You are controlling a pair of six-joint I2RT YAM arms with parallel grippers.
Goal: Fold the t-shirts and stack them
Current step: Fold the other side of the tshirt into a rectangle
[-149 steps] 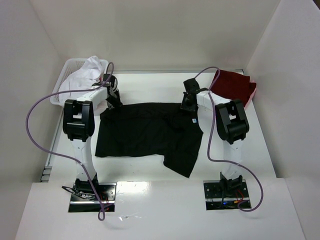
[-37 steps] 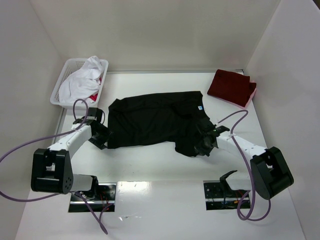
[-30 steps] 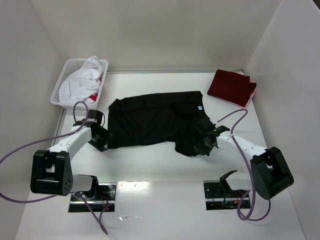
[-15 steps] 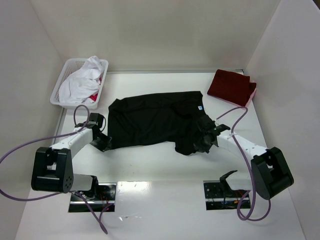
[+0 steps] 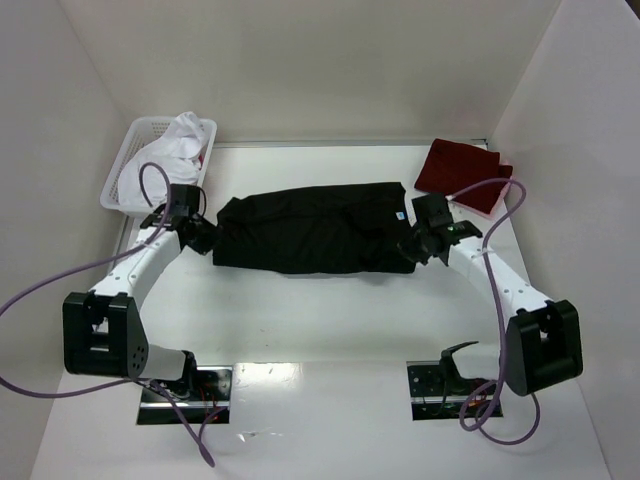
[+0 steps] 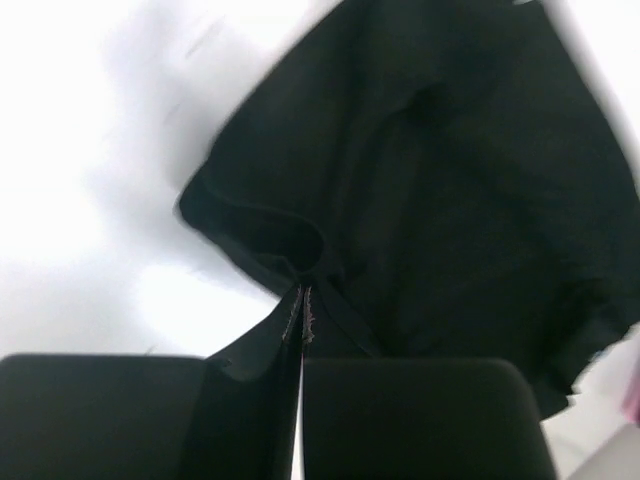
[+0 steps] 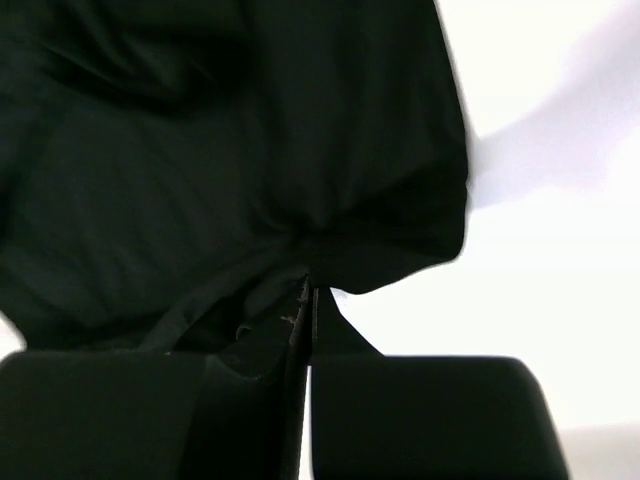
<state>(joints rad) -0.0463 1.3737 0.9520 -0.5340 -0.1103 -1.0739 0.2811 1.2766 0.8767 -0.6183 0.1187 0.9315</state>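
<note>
The black t-shirt [image 5: 310, 230] lies across the middle of the table, being folded into a long band, its small blue neck label [image 5: 398, 213] near its right end. My left gripper [image 5: 208, 240] is shut on the shirt's left end; the wrist view shows black cloth [image 6: 420, 180] pinched between the jaws. My right gripper [image 5: 412, 247] is shut on the shirt's right end, with black cloth [image 7: 230, 150] bunched at its jaws. A folded dark red t-shirt [image 5: 465, 173] lies at the back right. White and red t-shirts [image 5: 170, 150] are heaped in the basket.
The white plastic lattice basket [image 5: 120, 175] stands at the back left against the wall. White walls enclose the table on the left, back and right. Purple cables loop off both arms.
Both grippers have carried the shirt's near edge away from me, toward the back. The shirt's lower half is now being folded over the upper half, making a narrower band.
</note>
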